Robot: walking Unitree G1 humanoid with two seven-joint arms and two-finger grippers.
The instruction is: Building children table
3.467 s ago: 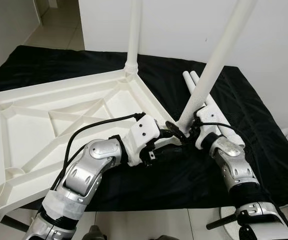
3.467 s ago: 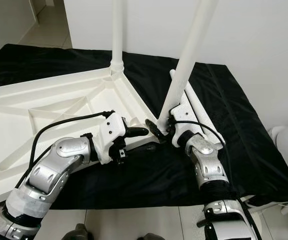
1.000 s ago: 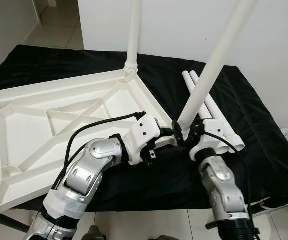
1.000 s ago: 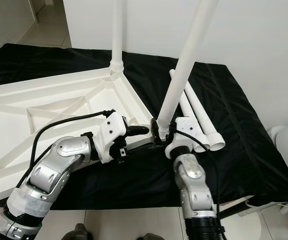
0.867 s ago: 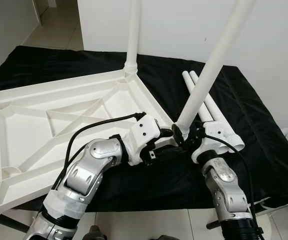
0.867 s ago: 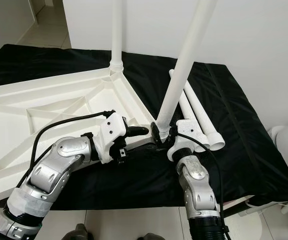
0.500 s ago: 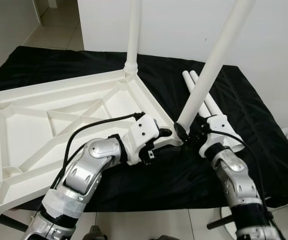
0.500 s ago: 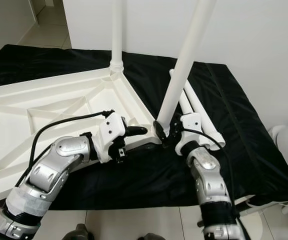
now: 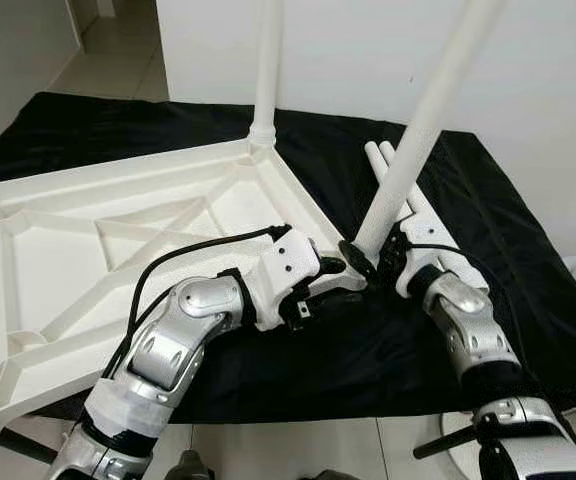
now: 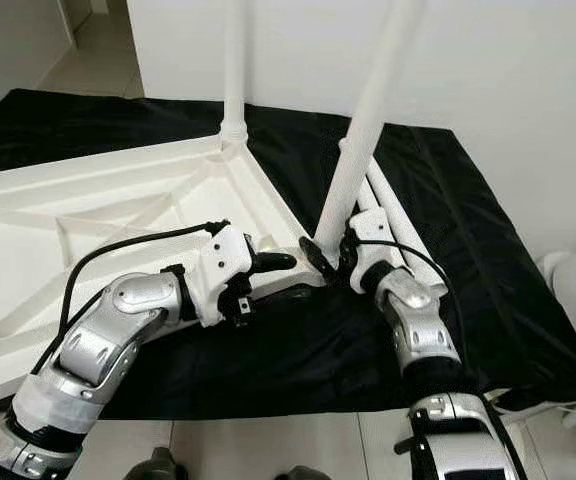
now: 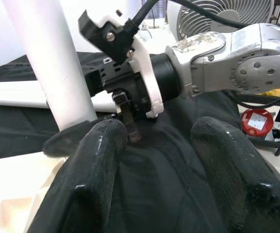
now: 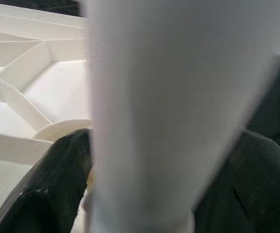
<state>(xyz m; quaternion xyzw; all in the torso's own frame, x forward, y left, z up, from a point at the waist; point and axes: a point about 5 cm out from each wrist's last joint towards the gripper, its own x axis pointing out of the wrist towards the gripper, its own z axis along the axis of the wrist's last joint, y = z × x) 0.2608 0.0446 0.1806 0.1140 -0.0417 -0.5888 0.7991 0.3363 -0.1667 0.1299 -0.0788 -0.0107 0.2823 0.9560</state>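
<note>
At frame centre, the right gripper (image 9: pixel 368 268) stands open around the leg (image 9: pixel 420 130), tilted toward the tabletop (image 9: pixel 78 250) corner; the left gripper (image 11: pixel 162 167), probably steadying, gapes empty.

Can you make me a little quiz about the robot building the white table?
1. True or false: the tabletop lies upside down on the black cloth.
2. Which gripper is open around the tilted leg? A) the left gripper B) the right gripper
3. Fill in: apart from the tilted one, ___ leg stands upright in a far corner of the tabletop, and spare legs lie on the cloth.

Key: 1 true, its ribs face up. 2 B, its fingers sit on both sides of the leg's lower end; the left gripper is open beside the near corner. 3 one.
</note>
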